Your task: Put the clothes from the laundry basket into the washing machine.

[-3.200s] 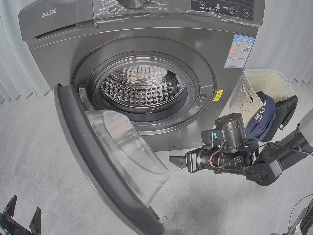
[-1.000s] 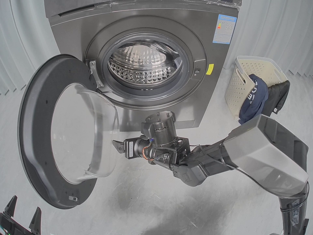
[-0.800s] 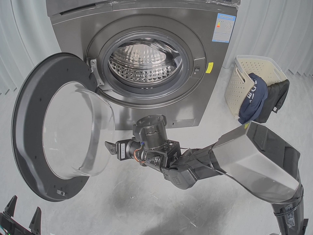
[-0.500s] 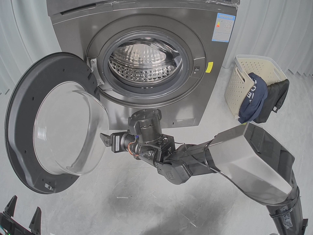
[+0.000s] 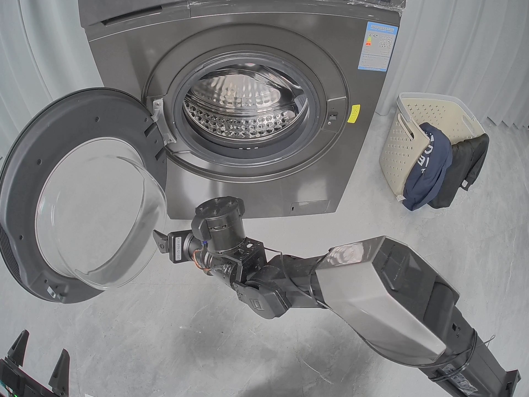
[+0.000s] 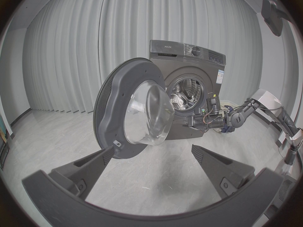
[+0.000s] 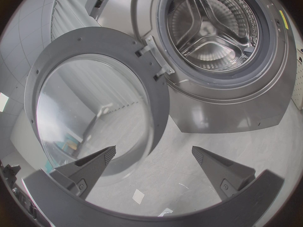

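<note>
- Jaws on my right gripper (image 7: 153,150) stand spread wide with nothing between them; those on my left gripper (image 6: 152,148) are spread and empty too.
- My right gripper hangs low in front of the washing machine (image 5: 138,45), its tips just beside the clear glass bulge of the door (image 5: 33,155). I cannot tell whether they touch it.
- Half a second ago the door's hinge-far edge sat nearer the machine; now the door is swung farther out to my left, its inner side facing me almost squarely.
- My right arm has followed it: the gripper sits farther left and a little lower than it did then, and the forearm lies lower across the floor (image 5: 165,332).
- My left gripper stays low at my left side, where it was in every earlier frame.
- The drum (image 5: 242,111) stands open, with no clothes in the part I can see.
- The laundry basket (image 5: 402,150) stands on the floor to the right of the machine, unmoved.
- A navy garment (image 5: 427,166) and a black garment (image 5: 465,164) hang over its front rim as before.
</note>
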### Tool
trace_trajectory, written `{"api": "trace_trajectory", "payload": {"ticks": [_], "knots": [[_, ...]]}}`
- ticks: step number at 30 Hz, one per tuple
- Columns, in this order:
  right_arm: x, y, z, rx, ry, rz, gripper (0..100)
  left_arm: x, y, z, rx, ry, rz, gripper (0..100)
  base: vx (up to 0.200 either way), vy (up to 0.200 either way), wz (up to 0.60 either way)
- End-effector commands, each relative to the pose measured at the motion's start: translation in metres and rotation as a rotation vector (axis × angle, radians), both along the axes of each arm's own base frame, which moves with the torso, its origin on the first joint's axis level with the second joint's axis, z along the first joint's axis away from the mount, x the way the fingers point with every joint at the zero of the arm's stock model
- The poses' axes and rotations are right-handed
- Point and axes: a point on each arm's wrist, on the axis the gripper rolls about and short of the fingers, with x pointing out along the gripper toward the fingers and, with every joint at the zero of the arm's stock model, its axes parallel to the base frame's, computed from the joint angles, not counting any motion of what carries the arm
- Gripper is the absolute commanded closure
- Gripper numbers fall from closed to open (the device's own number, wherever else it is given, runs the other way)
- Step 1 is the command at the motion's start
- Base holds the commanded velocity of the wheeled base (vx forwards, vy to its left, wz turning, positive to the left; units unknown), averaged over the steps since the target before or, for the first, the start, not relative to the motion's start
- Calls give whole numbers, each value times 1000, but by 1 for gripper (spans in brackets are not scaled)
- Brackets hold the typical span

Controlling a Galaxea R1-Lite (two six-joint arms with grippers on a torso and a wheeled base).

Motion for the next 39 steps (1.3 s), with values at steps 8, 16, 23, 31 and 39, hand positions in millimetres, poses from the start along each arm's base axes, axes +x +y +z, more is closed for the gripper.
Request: {"api": "trace_trajectory", "payload": {"ticks": [8,16,23,31,39], "knots": [[-56,-172,176,-19,-179,-175,0,0,0,-4,35,-3,2,0,0,0,0],[-179,-379,183,-185,-353,-517,0,0,0,-4,38,-3,-3,0,0,0,0],[-280,-428,129,-198,-437,-730,0,0,0,-5,38,-2,-1,0,0,0,0],[-309,-435,78,-230,-419,-851,0,0,0,-4,38,-3,-3,0,0,0,0],[-345,-433,26,-233,-426,-837,0,0,0,-4,38,-3,-1,0,0,0,0]]}}
